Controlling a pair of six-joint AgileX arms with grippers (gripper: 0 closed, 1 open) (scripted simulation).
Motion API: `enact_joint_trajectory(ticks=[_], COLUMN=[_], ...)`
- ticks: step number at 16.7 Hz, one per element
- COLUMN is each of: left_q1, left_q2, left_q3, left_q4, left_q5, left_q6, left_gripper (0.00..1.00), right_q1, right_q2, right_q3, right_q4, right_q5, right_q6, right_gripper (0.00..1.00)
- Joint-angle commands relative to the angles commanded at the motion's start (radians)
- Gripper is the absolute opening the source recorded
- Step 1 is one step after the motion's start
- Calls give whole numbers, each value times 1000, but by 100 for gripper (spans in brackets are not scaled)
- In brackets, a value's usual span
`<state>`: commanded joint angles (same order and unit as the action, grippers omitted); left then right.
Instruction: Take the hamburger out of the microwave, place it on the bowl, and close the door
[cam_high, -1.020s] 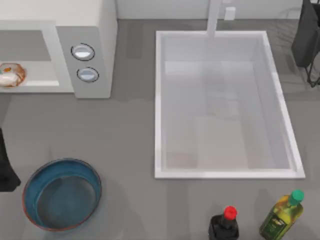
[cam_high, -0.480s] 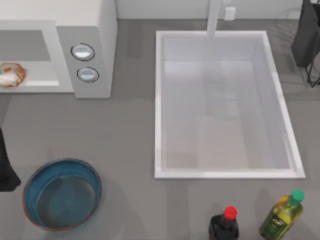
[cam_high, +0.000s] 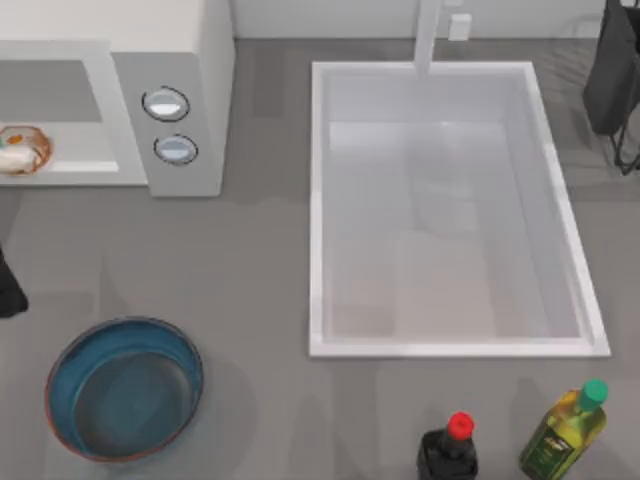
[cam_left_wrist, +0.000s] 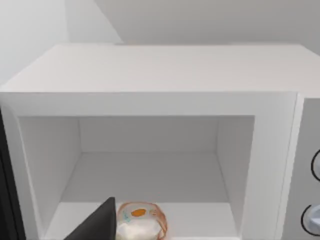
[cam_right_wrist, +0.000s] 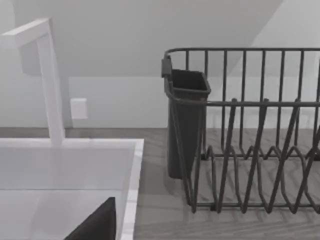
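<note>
Hamburger (cam_high: 22, 150): small pale cream lump with orange-brown rim patches and one orange spot on top. It lies on the floor of the open microwave (cam_high: 190, 70) cavity, at the near edge of the opening, near the middle of the cavity's width. Left wrist view confirms: hamburger (cam_left_wrist: 140, 221) sits low at the cavity mouth, with the white cavity walls and floor around it.

Microwave: white-grey box at the table's far left. Grey panel with two round silver-rimmed knobs (cam_high: 166, 104) on its right side, one knob above the other.

Bowl (cam_high: 70, 360): deep blue, thin reddish-brown rim, upright on the table (cam_high: 250, 300) at near left, well apart from the microwave and nearer than it.

Left hand (cam_high: 8, 285): dark shape at the left edge of the table, between microwave and bowl, apart from both. One dark finger (cam_left_wrist: 100, 222) shows just beside the hamburger in the left wrist view. Open or closed: cannot tell.

Right hand (cam_high: 612, 70): parked out of the top view, near the sink's right side; its state cannot be told.

Other items: white rectangular sink mid-table with a white faucet (cam_high: 428, 35) at its far side; dark dish rack (cam_right_wrist: 250, 135) with a dark cup holder, right of the sink. Dark red-capped bottle (cam_high: 448, 450) and yellow green-capped bottle (cam_high: 565, 430) stand at the near right.
</note>
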<state>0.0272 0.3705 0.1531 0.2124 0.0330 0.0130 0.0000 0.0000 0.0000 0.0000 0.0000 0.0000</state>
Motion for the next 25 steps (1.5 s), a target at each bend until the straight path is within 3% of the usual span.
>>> enact_joint_trajectory(ticks=[16,20,25], left_q1=[107,123,129], left_q2=[1731,1991,2081], left_q3=[600,691,725], left_q4=[832,958,1005], left_q5=[129,149,156], left_q6=[51,59,62], left_gripper=[100,100,100], right_q1=[0,0,0], right_q2=[0,0,0], right_q3=[0,0,0], right_q4=[0,0,0], right_q5=[0,0,0], right_q6=[0,0,0], right_gripper=[100,100,100])
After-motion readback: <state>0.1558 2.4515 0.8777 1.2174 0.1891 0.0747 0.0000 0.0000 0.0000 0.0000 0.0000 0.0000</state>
